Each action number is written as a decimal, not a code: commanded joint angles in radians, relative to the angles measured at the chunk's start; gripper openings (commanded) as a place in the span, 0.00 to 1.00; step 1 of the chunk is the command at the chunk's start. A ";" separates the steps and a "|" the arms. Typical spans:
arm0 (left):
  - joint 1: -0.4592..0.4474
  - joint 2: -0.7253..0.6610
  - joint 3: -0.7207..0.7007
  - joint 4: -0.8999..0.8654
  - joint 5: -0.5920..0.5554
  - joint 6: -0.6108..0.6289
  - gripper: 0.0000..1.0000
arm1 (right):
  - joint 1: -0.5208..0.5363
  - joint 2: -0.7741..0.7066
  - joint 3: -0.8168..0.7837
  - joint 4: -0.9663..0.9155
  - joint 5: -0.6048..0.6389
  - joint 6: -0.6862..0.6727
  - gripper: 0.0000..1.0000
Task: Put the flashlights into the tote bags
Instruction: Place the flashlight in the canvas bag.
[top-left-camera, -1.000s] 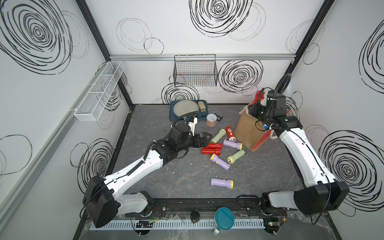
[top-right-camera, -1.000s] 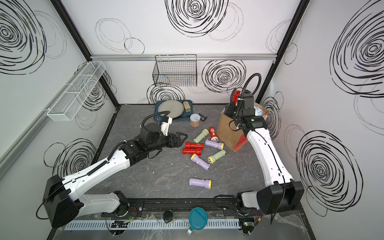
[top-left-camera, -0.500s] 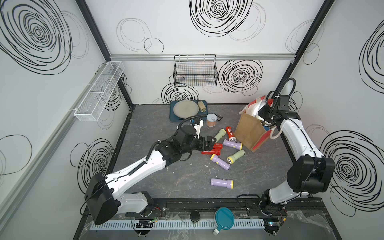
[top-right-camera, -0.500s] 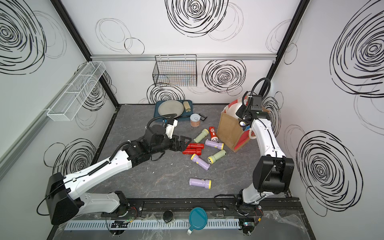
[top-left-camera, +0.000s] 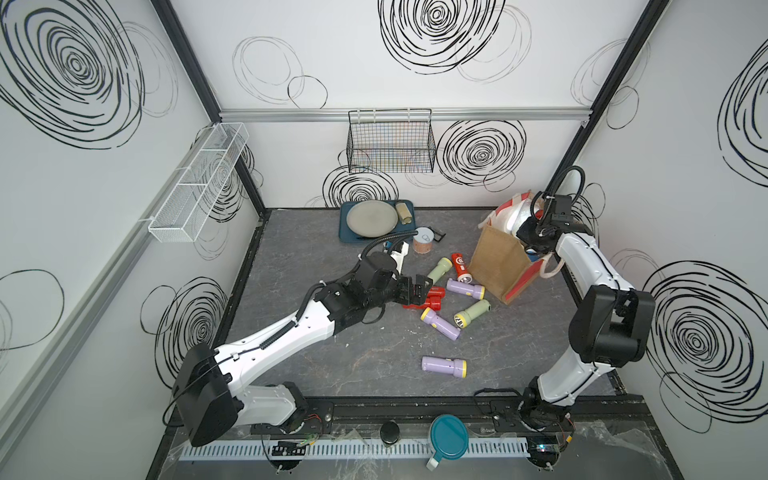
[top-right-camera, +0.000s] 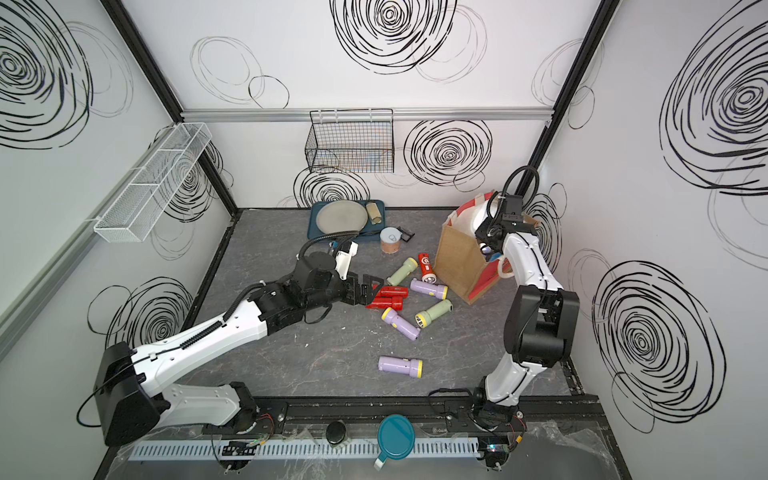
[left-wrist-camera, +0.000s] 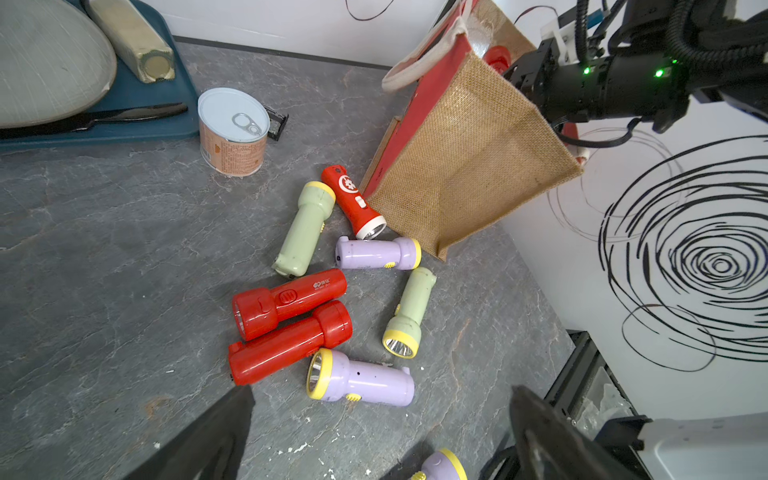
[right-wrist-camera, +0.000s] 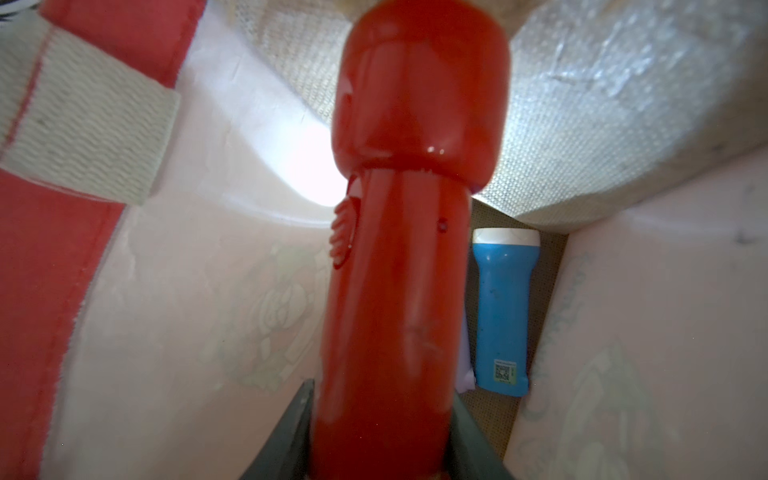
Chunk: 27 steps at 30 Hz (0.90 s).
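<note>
The brown jute tote bag (top-left-camera: 496, 266) (top-right-camera: 459, 259) (left-wrist-camera: 469, 166) stands tilted at the right of the table. My right gripper (right-wrist-camera: 382, 415) (top-left-camera: 530, 232) is inside its mouth, shut on a red flashlight (right-wrist-camera: 399, 249) that points head-down into the bag. A blue flashlight (right-wrist-camera: 503, 316) lies on the bag's floor. My left gripper (left-wrist-camera: 380, 395) (top-left-camera: 419, 289) (top-right-camera: 365, 291) hangs open high above two red flashlights (left-wrist-camera: 286, 303), holding nothing. Lilac (left-wrist-camera: 361, 378), pale green (left-wrist-camera: 305, 228) and orange-red (left-wrist-camera: 353, 201) flashlights lie around them. One lilac flashlight (top-left-camera: 444, 367) lies apart, nearer the front.
A tin with a white lid (top-left-camera: 424, 241) stands behind the pile. A blue tray (top-left-camera: 345, 232) with a grey plate and a beige cylinder sits at the back. A black wire basket (top-left-camera: 390, 143) hangs on the back wall. A white mesh shelf (top-left-camera: 199, 183) lines the left wall.
My right arm has folded back and lowered the red flashlight into the bag's mouth. My left gripper has barely moved, staying open.
</note>
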 joint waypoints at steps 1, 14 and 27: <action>0.002 0.049 0.011 -0.012 -0.030 0.012 0.99 | 0.001 0.022 0.010 0.024 0.002 -0.011 0.00; 0.029 0.144 0.009 -0.024 -0.034 -0.064 0.99 | 0.025 -0.022 0.038 0.008 0.044 -0.039 0.48; 0.021 0.223 0.058 -0.110 -0.033 -0.047 0.96 | 0.089 -0.118 0.150 -0.071 0.122 -0.127 0.99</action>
